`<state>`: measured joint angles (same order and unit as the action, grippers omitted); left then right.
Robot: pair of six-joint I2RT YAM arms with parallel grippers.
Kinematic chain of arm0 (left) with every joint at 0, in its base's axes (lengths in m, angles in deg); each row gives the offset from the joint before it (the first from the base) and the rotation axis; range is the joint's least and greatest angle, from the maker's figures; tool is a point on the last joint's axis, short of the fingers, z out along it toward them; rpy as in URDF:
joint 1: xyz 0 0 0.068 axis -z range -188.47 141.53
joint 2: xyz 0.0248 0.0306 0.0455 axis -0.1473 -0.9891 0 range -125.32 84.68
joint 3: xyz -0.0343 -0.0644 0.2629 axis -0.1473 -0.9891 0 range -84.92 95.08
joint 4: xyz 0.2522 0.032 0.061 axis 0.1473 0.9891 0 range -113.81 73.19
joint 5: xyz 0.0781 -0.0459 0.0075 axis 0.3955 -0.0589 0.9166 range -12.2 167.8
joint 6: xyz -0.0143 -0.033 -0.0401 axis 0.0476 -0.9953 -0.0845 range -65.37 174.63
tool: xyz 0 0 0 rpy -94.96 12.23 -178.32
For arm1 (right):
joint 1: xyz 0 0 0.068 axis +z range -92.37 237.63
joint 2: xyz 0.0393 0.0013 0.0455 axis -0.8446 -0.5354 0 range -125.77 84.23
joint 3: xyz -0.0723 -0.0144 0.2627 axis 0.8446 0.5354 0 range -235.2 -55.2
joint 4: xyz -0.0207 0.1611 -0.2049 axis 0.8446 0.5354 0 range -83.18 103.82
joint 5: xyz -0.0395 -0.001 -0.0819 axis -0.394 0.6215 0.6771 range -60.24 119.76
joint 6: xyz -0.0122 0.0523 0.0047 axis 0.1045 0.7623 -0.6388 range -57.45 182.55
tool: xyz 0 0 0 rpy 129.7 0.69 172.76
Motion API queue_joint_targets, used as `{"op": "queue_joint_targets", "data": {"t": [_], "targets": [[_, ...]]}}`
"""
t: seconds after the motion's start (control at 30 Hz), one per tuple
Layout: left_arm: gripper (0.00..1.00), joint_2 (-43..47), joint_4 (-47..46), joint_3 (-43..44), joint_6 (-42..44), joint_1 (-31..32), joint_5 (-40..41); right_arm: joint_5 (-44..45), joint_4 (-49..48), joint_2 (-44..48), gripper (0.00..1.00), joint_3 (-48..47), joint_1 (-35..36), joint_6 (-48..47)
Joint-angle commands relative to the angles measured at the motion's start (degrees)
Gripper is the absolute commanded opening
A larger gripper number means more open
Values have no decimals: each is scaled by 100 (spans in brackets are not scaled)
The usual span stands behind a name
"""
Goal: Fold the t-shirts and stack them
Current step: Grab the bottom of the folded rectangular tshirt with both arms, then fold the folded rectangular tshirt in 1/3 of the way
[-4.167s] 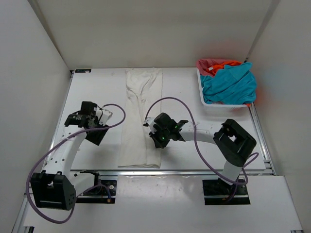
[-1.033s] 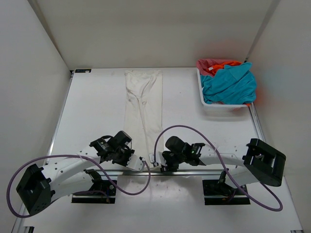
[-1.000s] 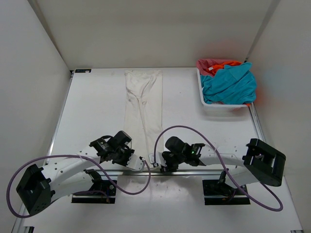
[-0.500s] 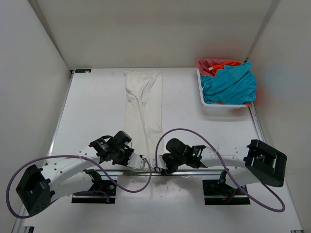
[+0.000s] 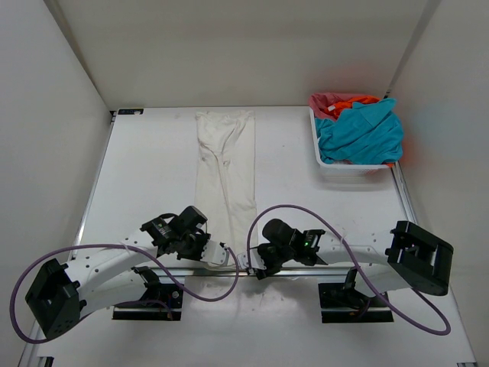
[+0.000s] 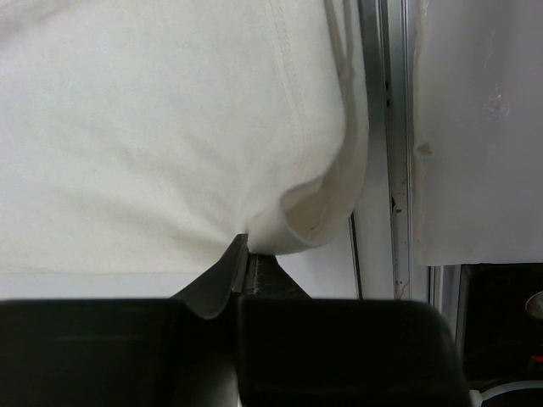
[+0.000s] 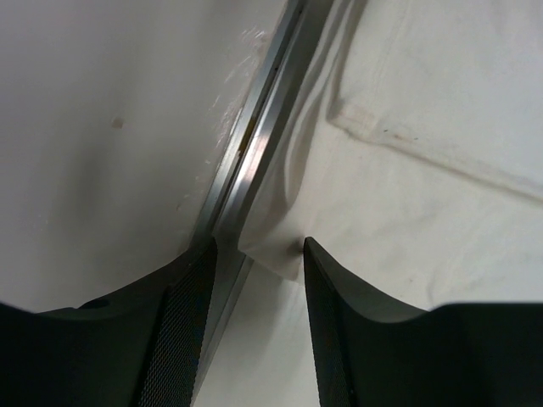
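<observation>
Lying as a long narrow strip mid-surface (image 5: 153,168), the white t-shirt (image 5: 224,172) has its hem at the near edge. Soft, light and floppy, so take it by both hem corners. Left tool (image 6: 240,254) is clamped on 1 corner. Right tool (image 7: 259,246) is half open, jaws astride the other, not yet pinching. 3 more t-shirts (image 5: 359,130) sit heaped in the basket (image 5: 345,170).

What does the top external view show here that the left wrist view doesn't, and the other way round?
Only top external: the whole length of the white t-shirt, the right tool at its near hem, and the basket holding the teal t-shirt. Only left wrist: that the left tool is shut, pinching a hem corner. Both: the white t-shirt and the near edge of the table.
</observation>
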<state>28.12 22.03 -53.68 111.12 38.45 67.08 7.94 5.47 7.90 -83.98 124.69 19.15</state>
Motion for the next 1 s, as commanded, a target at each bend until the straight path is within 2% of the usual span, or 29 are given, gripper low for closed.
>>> {"op": "queue_joint_targets", "data": {"t": [0.0, 0.23, 0.53, 0.67, 0.8, 0.97], "targets": [[0, 74, 21, 154, -68, -33, -62, -104, -102, 119, 51, 170, 52, -380], [0, 154, 65, 101, -138, 98, -53, -85, -138, -285, 46, -5, -27, -257], [0, 189, 170, 154, -164, 2, -44, -24, -130, -347, 2, -41, -106, -363], [0, 224, 136, 390, -480, -279, -18, -164, 107, -216, 0, -294, -378, 83], [0, 101, 48, 794, -1086, -1034, -175, -437, 529, -110, 0, -927, -827, 848], [0, -504, -58, 1610, -2087, -1992, -632, -647, 635, -127, 0, -1578, -1677, 1386]]}}
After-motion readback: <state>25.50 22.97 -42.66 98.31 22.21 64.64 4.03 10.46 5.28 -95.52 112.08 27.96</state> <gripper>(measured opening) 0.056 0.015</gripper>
